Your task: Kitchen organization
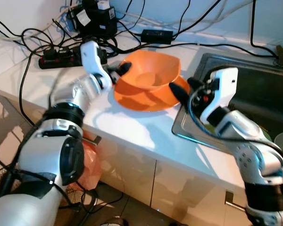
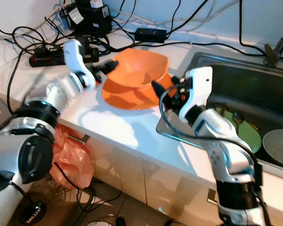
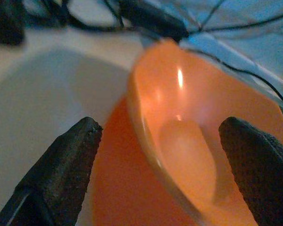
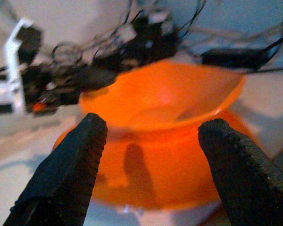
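- Orange bowl [image 1: 151, 70] sits tilted on an orange plate [image 1: 141, 100], on the white table [image 1: 132, 132] just beside the sink [image 2: 254, 94].
- Left gripper [image 1: 121, 70] is at the bowl's rim on the robot's left side; in the left wrist view its jaws stand open, one black finger [image 3: 61, 174] outside the bowl and the other [image 3: 262, 169] over its inside, with the rim between them.
- Right gripper [image 1: 179, 90] reaches in from the sink side, near the bowl and plate edge; its jaws are open too, the two black fingers [image 4: 66, 174] spread wide with the bowl and plate in front of them. Whether they touch the plate cannot be told.
- Behind the bowl lie a black power strip [image 1: 56, 57], a black adapter [image 1: 156, 35] and a tangle of black cables [image 1: 19, 37].
- Inside the sink are a green plate [image 2: 247, 134] and a pale bowl [image 2: 278, 146].
- An orange plastic bag [image 2: 70, 150] hangs below the table edge by the cabinet [image 2: 132, 174].
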Available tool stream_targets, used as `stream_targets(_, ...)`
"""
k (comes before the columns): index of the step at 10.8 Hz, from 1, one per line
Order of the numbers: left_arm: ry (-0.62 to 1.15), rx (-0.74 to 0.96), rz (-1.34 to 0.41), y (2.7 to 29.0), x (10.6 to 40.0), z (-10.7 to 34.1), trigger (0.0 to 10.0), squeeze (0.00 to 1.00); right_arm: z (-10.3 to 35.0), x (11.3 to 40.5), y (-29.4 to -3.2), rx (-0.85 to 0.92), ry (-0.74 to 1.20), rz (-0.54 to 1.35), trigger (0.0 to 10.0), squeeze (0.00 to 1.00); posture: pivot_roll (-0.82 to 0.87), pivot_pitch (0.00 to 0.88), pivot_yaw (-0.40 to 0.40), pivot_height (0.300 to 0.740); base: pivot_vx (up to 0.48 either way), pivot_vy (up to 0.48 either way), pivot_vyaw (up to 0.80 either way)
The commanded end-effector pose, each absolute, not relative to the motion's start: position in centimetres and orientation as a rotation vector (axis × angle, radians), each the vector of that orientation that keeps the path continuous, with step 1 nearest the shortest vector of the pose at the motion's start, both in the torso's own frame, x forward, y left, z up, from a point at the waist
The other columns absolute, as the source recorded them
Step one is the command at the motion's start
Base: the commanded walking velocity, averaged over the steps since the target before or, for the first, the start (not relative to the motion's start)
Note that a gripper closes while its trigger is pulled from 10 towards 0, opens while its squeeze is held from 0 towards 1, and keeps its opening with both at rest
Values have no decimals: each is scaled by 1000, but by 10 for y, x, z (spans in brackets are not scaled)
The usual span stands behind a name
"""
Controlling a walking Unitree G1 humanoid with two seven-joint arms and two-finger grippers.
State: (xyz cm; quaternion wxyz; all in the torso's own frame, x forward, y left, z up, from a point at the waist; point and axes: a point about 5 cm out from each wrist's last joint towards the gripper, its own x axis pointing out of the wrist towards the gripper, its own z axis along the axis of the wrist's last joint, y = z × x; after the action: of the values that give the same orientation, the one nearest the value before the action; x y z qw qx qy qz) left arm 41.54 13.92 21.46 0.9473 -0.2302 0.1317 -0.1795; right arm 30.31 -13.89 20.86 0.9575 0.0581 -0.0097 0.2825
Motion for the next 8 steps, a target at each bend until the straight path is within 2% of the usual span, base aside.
stream_targets(1, 286, -519, -405, 134, 415, 220, 10000, 0, 211, 295, -134, 106, -11, 649, 10000, 0, 34, 86, 86, 740, 0, 0, 0)
stream_targets(3, 331, -585, -435, 130, 413, 216, 10000, 0, 213, 288, -132, 69, 5, 708, 10000, 0, 32, 86, 89, 740, 0, 0, 0)
stream_targets(4, 380, -673, -414, 132, 411, 206, 0, 0, 213, 287, -133, 50, 11, 715, 10000, 0, 32, 84, 88, 740, 0, 0, 0)
stream_targets(8, 400, -754, -368, 136, 410, 203, 0, 0, 214, 286, -128, 32, 17, 740, 10000, 0, 39, 82, 79, 740, 0, 0, 0)
